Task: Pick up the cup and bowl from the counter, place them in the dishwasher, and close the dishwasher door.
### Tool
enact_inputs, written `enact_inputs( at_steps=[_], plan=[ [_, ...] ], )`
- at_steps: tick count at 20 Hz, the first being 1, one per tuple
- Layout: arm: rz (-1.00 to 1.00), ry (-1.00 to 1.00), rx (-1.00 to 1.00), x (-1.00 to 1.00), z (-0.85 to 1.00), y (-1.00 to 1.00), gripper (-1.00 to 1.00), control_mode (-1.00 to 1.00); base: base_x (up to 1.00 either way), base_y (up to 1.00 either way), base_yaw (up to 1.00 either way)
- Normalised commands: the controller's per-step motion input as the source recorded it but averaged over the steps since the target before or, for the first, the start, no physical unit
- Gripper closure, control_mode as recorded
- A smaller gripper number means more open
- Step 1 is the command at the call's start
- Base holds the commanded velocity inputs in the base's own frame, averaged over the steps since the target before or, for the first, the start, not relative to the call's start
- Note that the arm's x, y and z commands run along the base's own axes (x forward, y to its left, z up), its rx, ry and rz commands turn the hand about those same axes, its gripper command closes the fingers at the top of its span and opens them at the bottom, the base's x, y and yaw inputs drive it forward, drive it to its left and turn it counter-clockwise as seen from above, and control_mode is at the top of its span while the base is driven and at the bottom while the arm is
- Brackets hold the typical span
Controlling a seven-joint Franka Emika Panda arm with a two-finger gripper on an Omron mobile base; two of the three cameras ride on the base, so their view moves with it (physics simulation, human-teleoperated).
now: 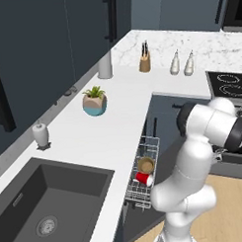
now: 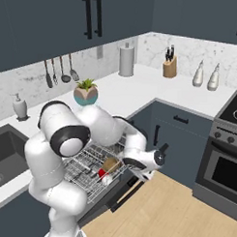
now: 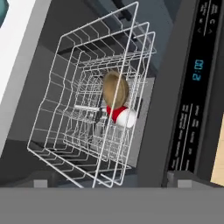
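The dishwasher's wire rack (image 1: 142, 172) (image 2: 92, 170) (image 3: 94, 98) is pulled out under the white counter (image 1: 118, 124) (image 2: 136, 89). The tan bowl (image 1: 146, 164) (image 2: 110, 164) (image 3: 115, 89) lies in the rack. The red cup (image 1: 144, 178) (image 2: 103, 173) (image 3: 121, 115) lies on its side right beside the bowl. The dishwasher door (image 2: 121, 192) hangs open below the rack, and its control strip (image 3: 192, 100) faces the hand. My gripper (image 2: 158, 160) (image 3: 112, 185) hovers off the rack's outer end, open, with nothing between its fingers.
A teal and tan plant pot (image 1: 94, 102) and a soap dispenser (image 1: 40, 134) stand on the counter by the dark sink (image 1: 47, 204). A knife block (image 1: 145, 60) and two white bottles (image 1: 182, 64) sit at the back. The oven (image 2: 224, 167) is to the right, across the wood floor (image 2: 170, 214).
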Motion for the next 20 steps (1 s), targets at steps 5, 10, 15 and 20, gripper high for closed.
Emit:
enact_inputs(
  at_steps=[5,10,15,20],
  plan=[
    [-0.01,0.0,0.29,-0.09,-0.49,-0.5,-1.0,-1.0,0.0,0.0,0.0],
    [0.0,-0.03,0.39,-0.01,-0.35,-0.44,-1.0,-1.0,0.0,0.0,0.0],
    [0.0,-0.03,0.4,0.0,-0.73,-0.45,-1.0,-1.0,0.0,0.0,0.0],
    [0.0,0.0,0.19,0.07,-0.81,-0.16,-1.0,-1.0,0.0,0.0,0.0]
  ],
)
